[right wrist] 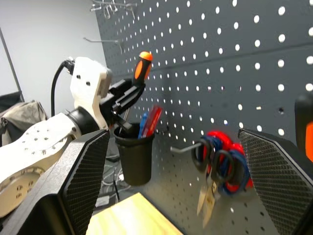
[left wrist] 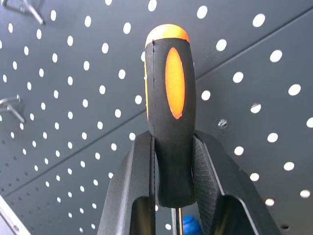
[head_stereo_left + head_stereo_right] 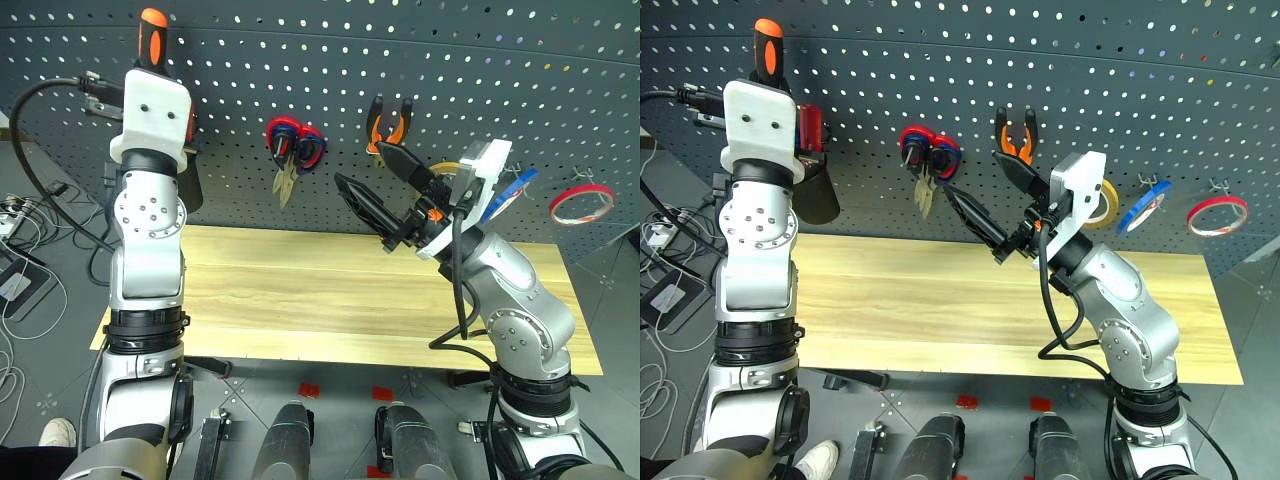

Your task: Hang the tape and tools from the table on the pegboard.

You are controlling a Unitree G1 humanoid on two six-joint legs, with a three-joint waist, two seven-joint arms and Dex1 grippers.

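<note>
Left eye view: bare wood table (image 3: pixel 330 300), grey pegboard (image 3: pixel 450 70) behind.

Three tape rolls (image 3: pixel 1218 214), three screwdrivers (one gripped) (image 2: pixel 170 112), one cup (image 1: pixel 134 152).

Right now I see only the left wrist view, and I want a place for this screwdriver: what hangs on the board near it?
Observer: A black cup is mounted on the pegboard, lower than the left gripper that holds your screwdriver.
Operator: Is anything in the cup?
Observer: Yes, a blue and a red screwdriver stand in it.
Operator: Where is the other arm?
Observer: The right gripper is open and empty, raised in front of the board near the hanging orange-handled pliers.
</note>
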